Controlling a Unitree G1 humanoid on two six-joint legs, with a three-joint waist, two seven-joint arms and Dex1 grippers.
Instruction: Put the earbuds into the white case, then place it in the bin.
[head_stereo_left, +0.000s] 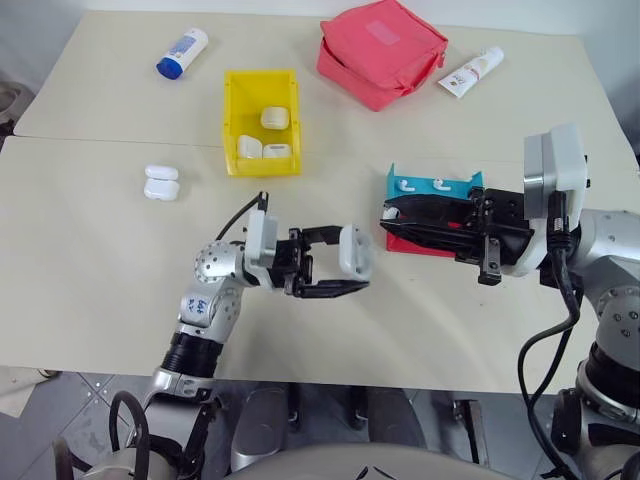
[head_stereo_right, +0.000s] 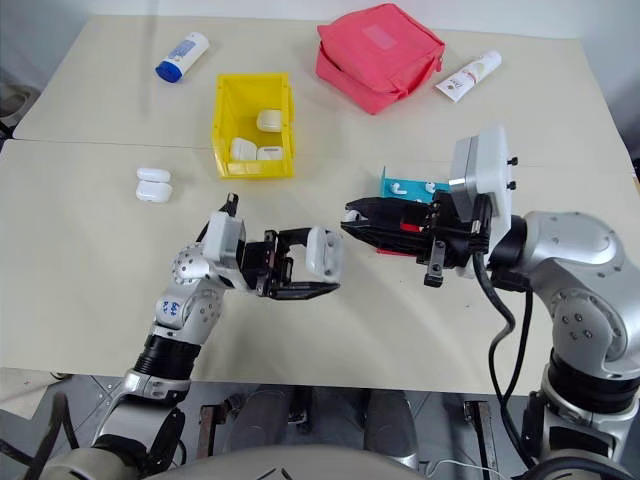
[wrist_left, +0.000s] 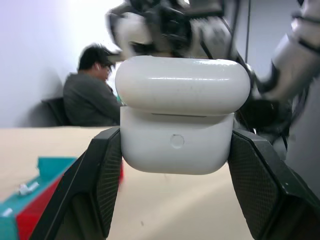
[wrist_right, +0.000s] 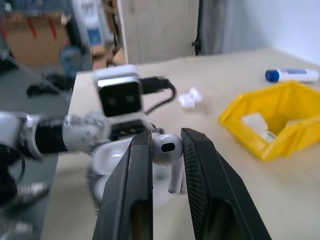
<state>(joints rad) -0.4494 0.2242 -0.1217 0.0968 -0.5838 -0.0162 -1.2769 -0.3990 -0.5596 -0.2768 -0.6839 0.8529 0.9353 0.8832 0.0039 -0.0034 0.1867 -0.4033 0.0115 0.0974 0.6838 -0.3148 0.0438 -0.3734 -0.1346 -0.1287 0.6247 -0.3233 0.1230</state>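
Beige table (head_stereo_left: 120, 250). Left gripper (head_stereo_left: 345, 262) clamped on the white case (head_stereo_left: 355, 250), lid ajar between its fingers. Right gripper (wrist_right: 167, 150) pinches one earbud (wrist_right: 169, 150), fingertips near the case. Yellow bin (head_stereo_left: 232, 120) lies well beyond both.

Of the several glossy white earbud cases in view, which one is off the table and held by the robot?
The glossy white rounded case clamped between the left gripper's black fingers; the others lie in the bright yellow plastic bin or on the table.
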